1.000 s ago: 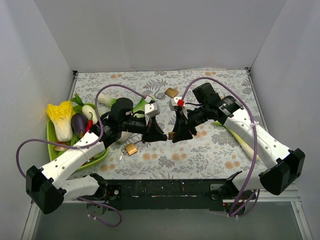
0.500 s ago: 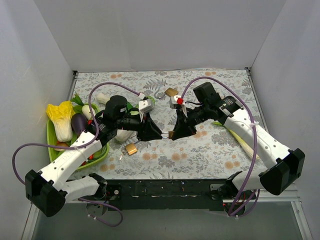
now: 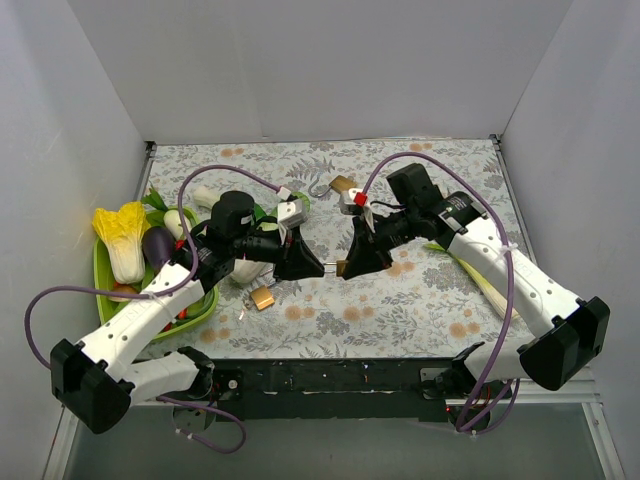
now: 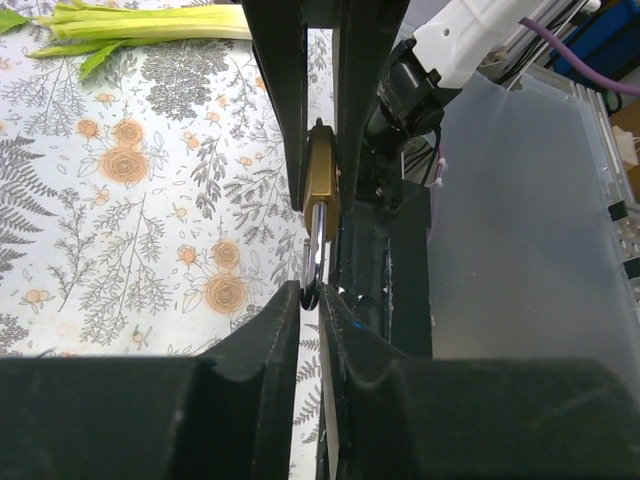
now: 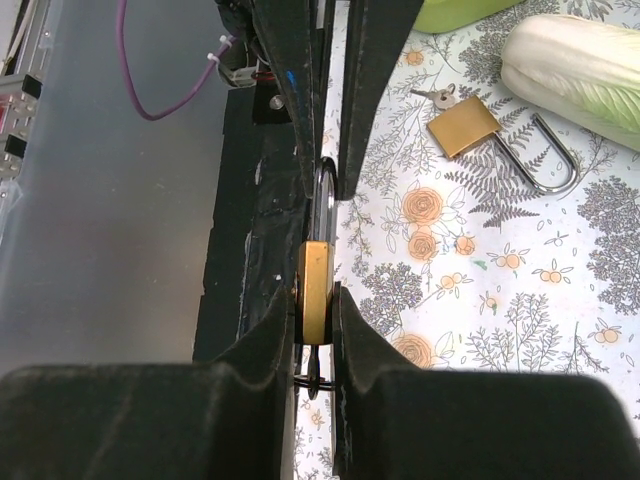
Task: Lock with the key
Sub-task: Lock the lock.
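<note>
A brass padlock (image 3: 341,268) hangs above the flowered table between my two grippers. My right gripper (image 3: 348,266) is shut on its body, which shows edge-on between the right fingers in the right wrist view (image 5: 316,290). A silver shackle (image 4: 315,250) sticks out of the padlock (image 4: 321,180) toward my left gripper (image 4: 312,295), whose fingers are at the shackle's end. In the top view the left gripper (image 3: 318,268) sits just left of the padlock. The shackle shows between the two grippers.
A second brass padlock (image 3: 262,297) lies on the table near the left arm. A third one (image 3: 342,185) with an open shackle lies farther back. A green tray (image 3: 105,285) of vegetables stands at the left. A leek (image 3: 480,275) lies under the right arm.
Since one second ago the left arm's wrist has pulled back to the left and turned, with both grippers still meeting at the padlock. Over the last half second almost nothing moved.
</note>
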Controlling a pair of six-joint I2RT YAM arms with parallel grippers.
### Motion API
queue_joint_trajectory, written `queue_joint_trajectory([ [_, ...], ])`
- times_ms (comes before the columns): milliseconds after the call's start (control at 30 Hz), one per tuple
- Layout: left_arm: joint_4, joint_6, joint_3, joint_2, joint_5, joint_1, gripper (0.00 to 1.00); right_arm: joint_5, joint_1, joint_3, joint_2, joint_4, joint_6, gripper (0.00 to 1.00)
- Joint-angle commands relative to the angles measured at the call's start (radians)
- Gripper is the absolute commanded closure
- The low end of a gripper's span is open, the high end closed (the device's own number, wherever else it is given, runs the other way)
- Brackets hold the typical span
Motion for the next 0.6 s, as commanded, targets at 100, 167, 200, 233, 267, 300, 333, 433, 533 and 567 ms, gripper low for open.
queue_joint_trajectory([
  [100, 0.091, -0.04, 0.018, 0.009, 0.018, -0.029, 1.0, -0.039, -0.003, 0.018, -0.026, 0.049, 0.024, 0.99],
  [167, 0.106, -0.061, 0.02, 0.016, 0.017, -0.04, 1.0, -0.035, -0.004, 0.018, -0.024, 0.06, 0.032, 0.99],
  [200, 0.117, -0.066, 0.02, 0.019, 0.014, -0.043, 1.0, -0.032, -0.004, 0.017, -0.026, 0.066, 0.038, 0.99],
  [233, 0.123, -0.078, 0.02, 0.025, 0.012, -0.046, 1.0, -0.03, -0.003, 0.017, -0.027, 0.078, 0.041, 0.99],
  [267, 0.13, -0.083, 0.02, 0.025, 0.012, -0.048, 1.0, -0.035, -0.003, 0.015, -0.026, 0.083, 0.044, 0.99],
  [300, 0.145, -0.094, 0.02, 0.028, 0.003, -0.049, 1.0, -0.036, -0.001, 0.013, -0.027, 0.084, 0.049, 0.99],
  [333, 0.154, -0.104, 0.02, 0.032, 0.001, -0.049, 1.0, -0.044, -0.001, 0.01, -0.027, 0.09, 0.051, 0.99],
  [433, 0.198, -0.158, 0.018, 0.042, 0.004, -0.049, 1.0, -0.032, 0.008, -0.008, -0.029, 0.118, 0.058, 0.99],
  [533, 0.249, -0.222, 0.012, 0.058, 0.014, -0.051, 1.0, -0.041, 0.019, -0.014, -0.029, 0.155, 0.087, 0.99],
  [567, 0.263, -0.232, 0.011, 0.063, 0.015, -0.054, 1.0, -0.044, 0.024, -0.017, -0.029, 0.169, 0.098, 0.99],
])
